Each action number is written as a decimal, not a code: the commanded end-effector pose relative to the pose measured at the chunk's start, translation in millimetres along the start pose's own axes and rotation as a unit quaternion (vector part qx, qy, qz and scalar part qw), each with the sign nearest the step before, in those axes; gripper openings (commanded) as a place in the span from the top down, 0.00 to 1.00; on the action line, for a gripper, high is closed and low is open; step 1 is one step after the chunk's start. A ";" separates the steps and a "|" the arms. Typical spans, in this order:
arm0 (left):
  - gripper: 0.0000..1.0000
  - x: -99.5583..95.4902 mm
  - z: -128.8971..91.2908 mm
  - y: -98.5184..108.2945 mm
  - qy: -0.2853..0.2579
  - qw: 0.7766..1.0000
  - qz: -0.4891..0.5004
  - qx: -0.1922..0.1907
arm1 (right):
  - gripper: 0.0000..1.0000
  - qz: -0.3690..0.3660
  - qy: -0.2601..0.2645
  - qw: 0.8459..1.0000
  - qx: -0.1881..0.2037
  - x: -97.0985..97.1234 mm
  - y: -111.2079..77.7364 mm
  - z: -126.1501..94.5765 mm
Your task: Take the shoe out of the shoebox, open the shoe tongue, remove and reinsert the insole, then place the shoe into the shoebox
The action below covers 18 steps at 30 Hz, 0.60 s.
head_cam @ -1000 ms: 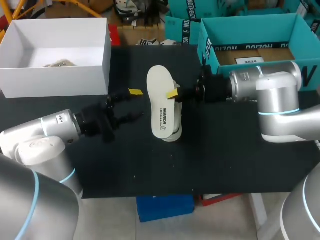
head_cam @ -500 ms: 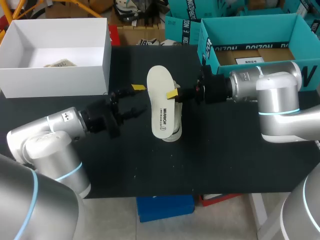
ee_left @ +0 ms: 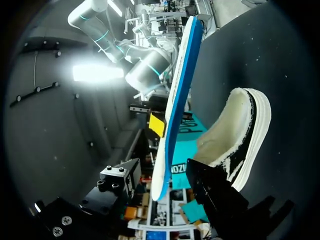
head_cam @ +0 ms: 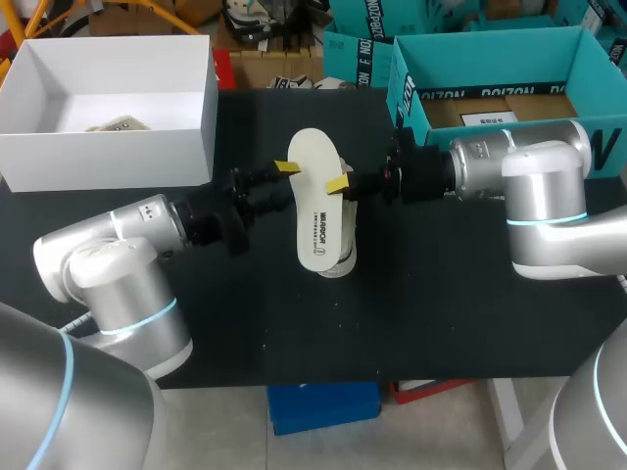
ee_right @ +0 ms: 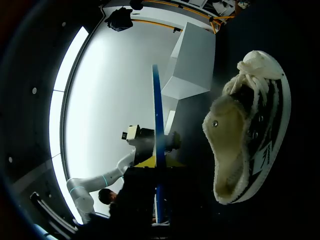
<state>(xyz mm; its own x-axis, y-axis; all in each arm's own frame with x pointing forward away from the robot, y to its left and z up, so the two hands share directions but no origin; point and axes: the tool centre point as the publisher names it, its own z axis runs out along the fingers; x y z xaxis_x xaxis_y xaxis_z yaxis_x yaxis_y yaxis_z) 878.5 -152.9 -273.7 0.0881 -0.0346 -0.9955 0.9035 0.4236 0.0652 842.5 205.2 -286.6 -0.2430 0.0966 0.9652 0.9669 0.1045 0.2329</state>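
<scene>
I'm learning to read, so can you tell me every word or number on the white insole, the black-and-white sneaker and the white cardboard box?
White insole: "WARRIOR", with a line of tiny print beside it and a small round mark under it; those are too small to read.
Black-and-white sneaker: a small dark mark on its white side; too small to read.
White cardboard box: no print shows on its walls.

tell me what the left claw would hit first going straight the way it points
Most likely the cream foam insole with a blue underside, gripped by the right claw; the left claw points at its near edge, though depth is unclear.
</scene>
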 end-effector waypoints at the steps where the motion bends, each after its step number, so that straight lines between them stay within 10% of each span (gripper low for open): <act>1: 0.53 2.6 7.4 0.4 0.000 1.000 0.001 -0.003 | 1.00 0.001 -0.001 1.000 0.000 0.1 0.2 0.6; 11: 0.59 -1.1 14.8 3.3 -0.005 1.000 0.002 -0.002 | 1.00 0.001 -0.001 1.000 0.000 0.1 0.2 0.6; 13: 0.95 -1.3 15.5 3.7 -0.005 1.000 0.003 -0.001 | 1.00 0.001 -0.001 1.000 0.000 0.1 0.2 0.6; 18: 1.00 0.9 15.7 3.9 -0.002 1.000 0.003 0.002 | 1.00 0.001 -0.001 1.000 0.000 0.1 0.2 0.6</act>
<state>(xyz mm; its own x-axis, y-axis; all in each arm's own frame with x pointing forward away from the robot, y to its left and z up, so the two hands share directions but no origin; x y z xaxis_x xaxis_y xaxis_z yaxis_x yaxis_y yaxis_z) 887.9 -163.0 -272.1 0.0952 -0.0420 -0.9946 0.9056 0.4185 0.0690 842.5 205.2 -286.6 -0.2429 0.0966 0.9652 0.9669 0.1045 0.2329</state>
